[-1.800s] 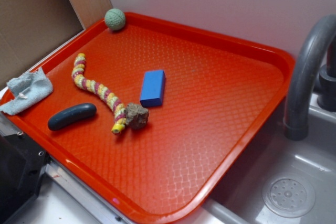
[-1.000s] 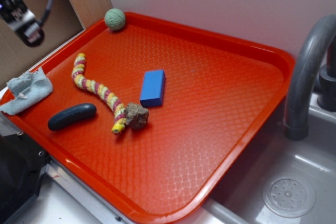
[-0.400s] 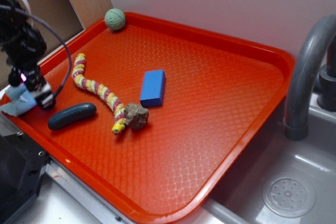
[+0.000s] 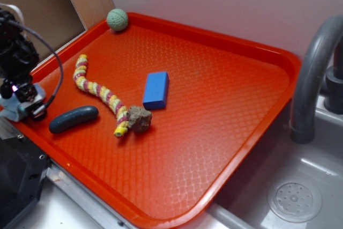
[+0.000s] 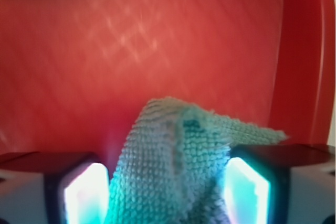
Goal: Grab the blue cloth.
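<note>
The blue cloth (image 5: 173,161), a pale grey-blue knitted rag, rises in a fold between my gripper's (image 5: 165,182) two lit fingers in the wrist view. The fingers (image 5: 84,192) stand apart on either side of it, with a narrow gap on the left. In the exterior view my gripper (image 4: 24,105) is down at the left edge of the red tray (image 4: 214,38), and only a pale strip of the cloth (image 4: 13,112) shows beneath it.
On the tray lie a dark navy oblong piece (image 4: 73,118) just right of my gripper, a striped rope toy (image 4: 99,90), a brown lump (image 4: 140,118), a bright blue block (image 4: 156,89) and a green ball (image 4: 117,19). A grey faucet (image 4: 311,79) and sink (image 4: 295,201) are at right.
My gripper came in from the upper left and dropped onto the cloth at the tray's left edge, covering most of it. The other objects have not moved.
</note>
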You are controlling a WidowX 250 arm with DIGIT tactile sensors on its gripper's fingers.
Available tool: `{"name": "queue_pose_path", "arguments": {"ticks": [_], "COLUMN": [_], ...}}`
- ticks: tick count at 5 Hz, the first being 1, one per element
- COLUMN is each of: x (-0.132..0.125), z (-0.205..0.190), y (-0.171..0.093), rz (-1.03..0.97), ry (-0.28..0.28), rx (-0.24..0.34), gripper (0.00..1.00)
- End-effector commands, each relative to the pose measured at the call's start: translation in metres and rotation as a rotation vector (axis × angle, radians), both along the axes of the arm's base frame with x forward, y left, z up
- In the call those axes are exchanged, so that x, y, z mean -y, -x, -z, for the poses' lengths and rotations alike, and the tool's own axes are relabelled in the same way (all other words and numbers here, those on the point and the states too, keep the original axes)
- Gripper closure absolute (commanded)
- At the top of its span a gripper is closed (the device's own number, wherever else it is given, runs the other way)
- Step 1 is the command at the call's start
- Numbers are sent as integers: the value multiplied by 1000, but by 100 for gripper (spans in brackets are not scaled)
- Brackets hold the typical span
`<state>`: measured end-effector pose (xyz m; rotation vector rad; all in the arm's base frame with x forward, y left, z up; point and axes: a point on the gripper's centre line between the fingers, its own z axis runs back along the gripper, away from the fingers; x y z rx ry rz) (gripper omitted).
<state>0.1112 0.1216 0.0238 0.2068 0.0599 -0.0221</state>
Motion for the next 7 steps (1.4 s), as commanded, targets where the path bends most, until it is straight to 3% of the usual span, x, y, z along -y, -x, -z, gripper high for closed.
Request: {"name": "queue_pose_path", "arguments": {"ticks": [1,2,3,4,5,6,7], "x": [-1,15,64,104,126,138,131], "z": [-22,-35,-81,-137,-182,-204,-203], "y": [9,-3,-37,-70,-96,-116,-126], "rz": [-20,-16,18,1,-38,-104,-254], "ry": [-3,37,84,194,255,249,202], "rx": [39,86,237,333,338,366,371], "gripper": [100,100,100,100,100,100,100]}}
